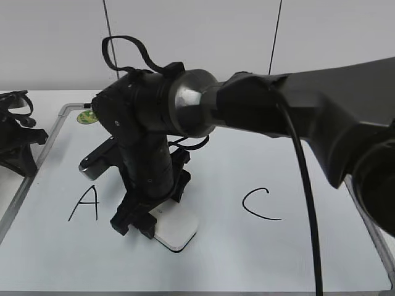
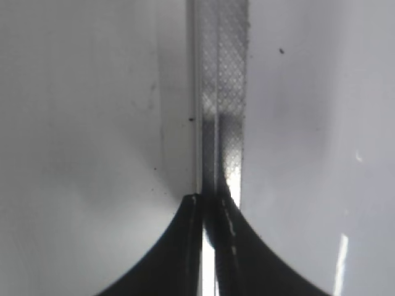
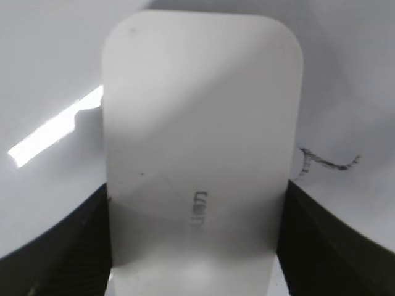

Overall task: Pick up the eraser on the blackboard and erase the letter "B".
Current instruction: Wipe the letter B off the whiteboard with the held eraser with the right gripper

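The white eraser [image 1: 179, 231] lies flat on the blackboard [image 1: 278, 259] between the black "A" [image 1: 84, 203] and the black "C" [image 1: 259, 203]. My right gripper [image 1: 139, 219] reaches across from the right and is shut on the eraser's far end. In the right wrist view the eraser [image 3: 197, 123] fills the space between the fingers of the right gripper [image 3: 196, 206]. The letter "B" is hidden under the arm and eraser. Only a short black stroke [image 3: 324, 161] shows beside the eraser's right edge. My left gripper [image 1: 15, 139] rests at the far left, shut and empty.
A round green sticker [image 1: 86, 117] sits at the board's far left corner. The left gripper [image 2: 210, 206] hovers over the board's silver frame strip [image 2: 222, 92]. The board's right frame edge [image 1: 376, 240] runs under the right arm.
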Controlling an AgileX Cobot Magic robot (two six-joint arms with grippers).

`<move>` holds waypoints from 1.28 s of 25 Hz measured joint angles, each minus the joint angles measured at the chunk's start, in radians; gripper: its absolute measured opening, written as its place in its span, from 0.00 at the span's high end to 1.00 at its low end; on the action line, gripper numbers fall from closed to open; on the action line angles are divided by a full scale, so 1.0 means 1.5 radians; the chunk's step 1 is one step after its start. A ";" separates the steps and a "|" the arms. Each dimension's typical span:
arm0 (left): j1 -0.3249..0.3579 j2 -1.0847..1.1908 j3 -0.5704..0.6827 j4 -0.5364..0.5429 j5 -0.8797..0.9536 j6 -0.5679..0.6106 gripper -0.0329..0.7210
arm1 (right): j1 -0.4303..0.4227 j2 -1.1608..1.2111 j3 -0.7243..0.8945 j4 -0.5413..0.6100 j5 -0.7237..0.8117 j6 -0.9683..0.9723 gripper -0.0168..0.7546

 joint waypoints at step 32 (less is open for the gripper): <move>0.000 0.003 0.000 -0.022 0.000 0.001 0.92 | -0.112 -0.085 -0.004 -0.033 0.023 0.080 0.29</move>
